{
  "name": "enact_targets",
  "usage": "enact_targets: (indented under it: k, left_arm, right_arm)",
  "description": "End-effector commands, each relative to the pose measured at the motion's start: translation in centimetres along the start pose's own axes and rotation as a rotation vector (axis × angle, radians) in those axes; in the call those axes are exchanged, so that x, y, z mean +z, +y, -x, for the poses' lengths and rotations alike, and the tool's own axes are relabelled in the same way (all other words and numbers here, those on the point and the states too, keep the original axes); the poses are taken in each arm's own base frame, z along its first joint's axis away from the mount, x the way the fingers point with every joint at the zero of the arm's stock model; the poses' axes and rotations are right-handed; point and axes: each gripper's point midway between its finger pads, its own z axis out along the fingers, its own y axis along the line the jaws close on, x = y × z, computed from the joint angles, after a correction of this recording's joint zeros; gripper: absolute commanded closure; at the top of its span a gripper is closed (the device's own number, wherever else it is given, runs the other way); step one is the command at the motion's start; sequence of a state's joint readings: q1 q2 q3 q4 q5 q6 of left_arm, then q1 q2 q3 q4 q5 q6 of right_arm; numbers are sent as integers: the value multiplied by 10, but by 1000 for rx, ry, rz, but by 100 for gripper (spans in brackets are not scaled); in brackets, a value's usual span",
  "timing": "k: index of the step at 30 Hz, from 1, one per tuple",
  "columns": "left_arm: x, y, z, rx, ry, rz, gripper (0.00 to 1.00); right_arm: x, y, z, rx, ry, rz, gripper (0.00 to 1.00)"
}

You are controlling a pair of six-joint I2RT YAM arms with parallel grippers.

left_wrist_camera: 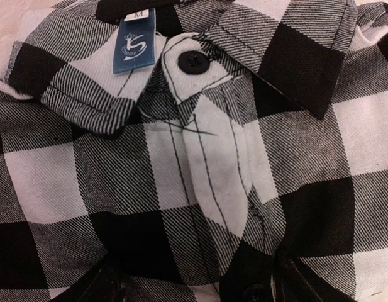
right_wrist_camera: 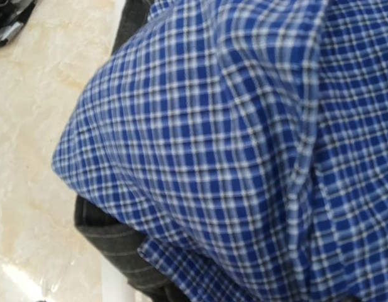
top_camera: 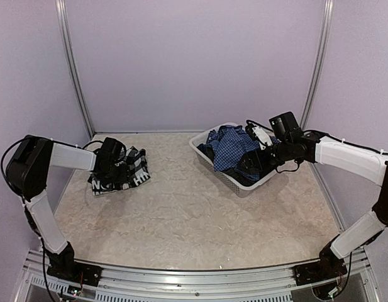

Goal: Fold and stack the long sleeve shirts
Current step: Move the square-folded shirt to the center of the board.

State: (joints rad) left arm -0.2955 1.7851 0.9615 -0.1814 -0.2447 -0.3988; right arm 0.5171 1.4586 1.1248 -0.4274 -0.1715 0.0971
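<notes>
Two shirts, two hazards. Black-and-white plaid shirt [top_camera: 121, 173] lies in a compact bundle at the left of the table [top_camera: 194, 220]; left gripper [top_camera: 115, 165] rests on it, jaws apart over the placket below the collar (whether any cloth is pinched cannot be told); closing here would likely catch only the top layer, and a lift would then pull the fold open. Blue check shirt [top_camera: 231, 146] is heaped in the white basket [top_camera: 234, 182]; right gripper [top_camera: 253, 162] is at its near side, jaws wide, no grip visible. A deep grasp risks taking the dark pinstriped garment [right_wrist_camera: 109, 245] beneath as well — or dragging the basket, should cloth snag on its rim.
</notes>
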Motion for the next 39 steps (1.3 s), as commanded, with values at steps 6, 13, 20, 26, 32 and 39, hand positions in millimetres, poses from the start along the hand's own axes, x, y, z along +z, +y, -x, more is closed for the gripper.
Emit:
enact_targets:
  k: [6,13,20,26,32,39]
  left_arm:
    - [23,50,-34,163,200,222,21]
    - [21,97,-25,191,207,431,17]
    - [34,94,-25,266,225,366,18]
    - [26,113,-18,246,222,470,15]
    - [-4,88,10,226,80,446,9]
    - [-67,31,52,156,-167,225,1]
  right_arm:
    - [-9,8,7,-9,-24,22,2]
    - [-10,15,16,-3,-34,64,2]
    - [-5,20,20,-2,-24,93,2]
    - [-7,12,27,-1,-25,44,2]
    - [3,5,20,-17,31,-12,2]
    - [31,50,-12,-142,158,44,12]
